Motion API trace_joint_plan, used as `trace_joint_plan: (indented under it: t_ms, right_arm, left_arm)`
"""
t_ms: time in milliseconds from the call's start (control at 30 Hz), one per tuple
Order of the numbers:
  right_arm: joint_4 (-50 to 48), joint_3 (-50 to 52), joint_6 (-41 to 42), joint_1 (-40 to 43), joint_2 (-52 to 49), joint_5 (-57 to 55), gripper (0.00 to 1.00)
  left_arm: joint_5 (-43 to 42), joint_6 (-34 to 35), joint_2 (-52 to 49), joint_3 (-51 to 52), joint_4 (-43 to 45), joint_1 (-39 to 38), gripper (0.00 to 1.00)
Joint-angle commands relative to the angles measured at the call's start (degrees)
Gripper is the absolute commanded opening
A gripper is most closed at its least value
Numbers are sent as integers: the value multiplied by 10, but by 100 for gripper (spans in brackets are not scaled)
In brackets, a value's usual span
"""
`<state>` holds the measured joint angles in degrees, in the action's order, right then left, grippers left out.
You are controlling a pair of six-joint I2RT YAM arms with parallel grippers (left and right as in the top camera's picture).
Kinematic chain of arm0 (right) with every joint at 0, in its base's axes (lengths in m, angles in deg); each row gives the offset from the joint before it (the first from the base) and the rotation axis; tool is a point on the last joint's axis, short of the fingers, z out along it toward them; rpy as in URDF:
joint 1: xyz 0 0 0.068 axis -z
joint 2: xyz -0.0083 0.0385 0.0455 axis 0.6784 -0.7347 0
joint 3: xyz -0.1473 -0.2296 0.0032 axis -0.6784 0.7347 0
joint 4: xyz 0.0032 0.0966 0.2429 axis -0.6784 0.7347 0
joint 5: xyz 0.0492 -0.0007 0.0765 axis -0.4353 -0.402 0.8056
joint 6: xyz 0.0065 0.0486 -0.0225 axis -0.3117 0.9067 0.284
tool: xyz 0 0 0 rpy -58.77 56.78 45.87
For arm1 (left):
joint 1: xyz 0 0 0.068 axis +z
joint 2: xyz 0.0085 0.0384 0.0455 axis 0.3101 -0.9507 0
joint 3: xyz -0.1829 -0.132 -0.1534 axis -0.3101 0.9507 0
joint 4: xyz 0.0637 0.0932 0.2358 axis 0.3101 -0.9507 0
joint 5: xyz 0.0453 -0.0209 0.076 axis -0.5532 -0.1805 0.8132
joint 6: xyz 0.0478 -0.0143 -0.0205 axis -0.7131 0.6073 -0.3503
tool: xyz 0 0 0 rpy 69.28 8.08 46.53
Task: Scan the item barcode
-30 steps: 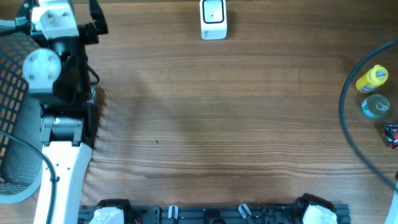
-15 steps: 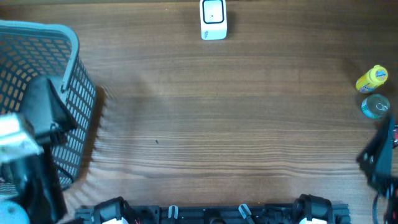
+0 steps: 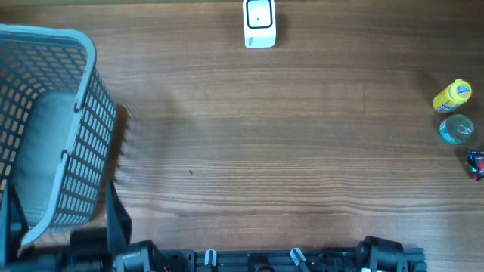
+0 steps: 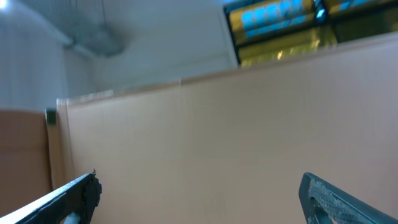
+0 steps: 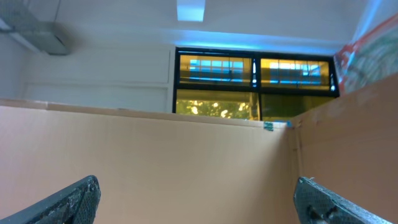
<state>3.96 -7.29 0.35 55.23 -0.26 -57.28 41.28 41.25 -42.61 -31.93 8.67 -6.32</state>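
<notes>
The right arm has left the overhead view since the earlier frames, and we now see the grey basket [image 3: 83,136] uncovered at the left edge. We find the left end effector [image 4: 199,186] and the right end effector [image 5: 196,185] both spread wide, holding nothing, facing brown board [image 4: 217,137]. A white scanner [image 3: 259,24] sits at top centre of the counter [image 3: 265,151]. A yellow bottle [image 3: 452,96], teal can [image 3: 457,128] and small red-and-blue item [image 3: 476,162] stand at the right edge.
</notes>
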Motion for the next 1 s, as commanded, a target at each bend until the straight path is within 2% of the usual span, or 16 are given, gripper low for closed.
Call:
trace_joint_plan:
  t_ms: [0, 100, 233, 300, 367, 400, 467, 567, 633, 700, 733, 800, 900, 967]
  right_arm:
    - [7, 1, 103, -3, 5, 8, 100]
    - [68, 13, 169, -4, 5, 8, 100]
    - [43, 69, 223, -3, 5, 6, 100]
    - [7, 116, 255, -3, 4, 17, 100]
    - [-70, 170, 254, -3, 4, 70, 100]
    - [-143, 213, 237, -3, 4, 108, 100]
    - [-293, 303, 151, -3, 4, 188, 100]
    - [-465, 457, 33, -3, 4, 267, 100]
    - [-543, 553, 34, -3, 4, 267, 100]
    - [-630, 647, 37, -3, 4, 267, 100]
    - [-649, 680, 33, -3, 3, 267, 100]
    - [-641, 683, 35, -5, -2, 283, 100]
    - [-628, 683, 35, -5, -3, 291, 100]
    - [-559, 683, 35, -5, -3, 290, 100]
  left_arm:
    - [12, 1, 43, -1, 0, -23, 100]
    - [114, 1, 66, -2, 5, -37, 100]
    - [116, 1, 68, -9, 18, -43, 100]
    - [116, 1, 63, -9, 78, -56, 100]
    - [116, 1, 47, -9, 150, -68, 100]
    - [116, 1, 37, -9, 167, -70, 100]
    - [109, 2, 27, -9, 152, -70, 100]
    - [24, 3, 25, 12, 132, -70, 100]
    - [5, 4, 25, 54, 190, -70, 100]
    - [6, 4, 25, 129, 298, -70, 100]
    - [6, 4, 25, 191, 379, -70, 100]
    - [6, 4, 25, 261, 446, -70, 100]
    - [-19, 8, 25, 346, 472, -70, 100]
    - [-35, 8, 25, 382, 472, -70, 100]
